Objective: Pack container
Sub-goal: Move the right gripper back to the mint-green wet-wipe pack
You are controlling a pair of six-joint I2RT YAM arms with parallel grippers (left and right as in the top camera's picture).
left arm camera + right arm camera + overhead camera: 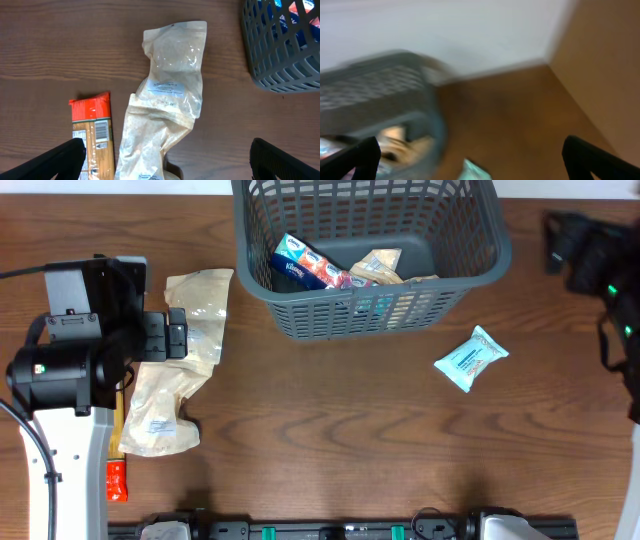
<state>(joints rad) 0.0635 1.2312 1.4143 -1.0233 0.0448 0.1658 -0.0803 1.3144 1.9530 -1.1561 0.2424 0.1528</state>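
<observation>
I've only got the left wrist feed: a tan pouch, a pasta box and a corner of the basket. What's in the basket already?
Observer: A blue and orange tissue pack and some tan packets lie on the floor of the container.
Operator: Is anything on the table that I can't see?
Observer: A small white and blue packet lies on the table in front of the container's right end, apart from it.
Operator: Where's the other arm?
Observer: The right arm is at the table's far right edge. The right gripper is open and holds nothing, though its view is blurred.
</observation>
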